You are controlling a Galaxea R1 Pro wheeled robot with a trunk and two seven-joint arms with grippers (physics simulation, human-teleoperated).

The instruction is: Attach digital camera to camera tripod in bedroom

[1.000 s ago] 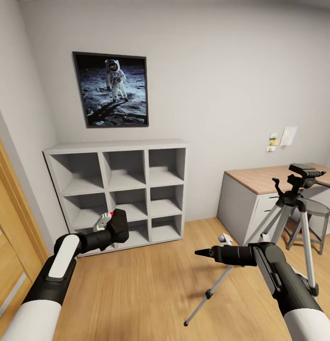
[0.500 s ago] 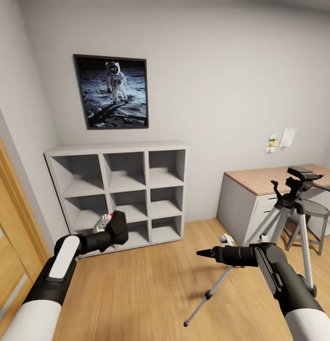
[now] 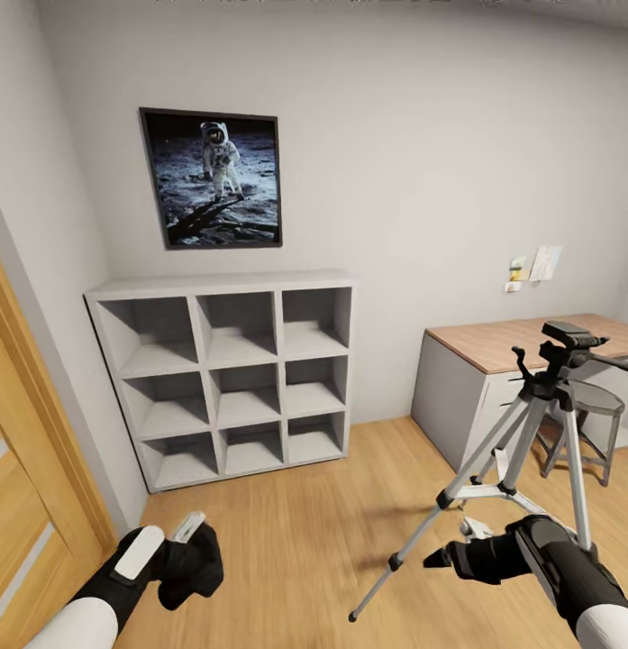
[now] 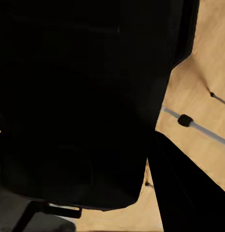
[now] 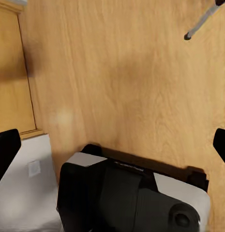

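The digital camera, a black block, sits low at the left of the head view with my left gripper shut on it. In the left wrist view the digital camera is a dark mass right in front of the lens. The camera tripod stands on the wood floor at the right, in front of the desk, its black pan head bare on top. My right gripper hangs low beside a tripod leg, open and holding nothing. Its fingertips show far apart in the right wrist view.
Grey cube shelving stands against the far wall under the astronaut picture. A wood-topped desk and a round grey stool are behind the tripod. A wooden door lines the left edge. My own base shows below the right gripper.
Both arms have dropped from chest height to low near the floor, the left still holding the camera. The view has shifted slightly, so the tripod sits a little further left.
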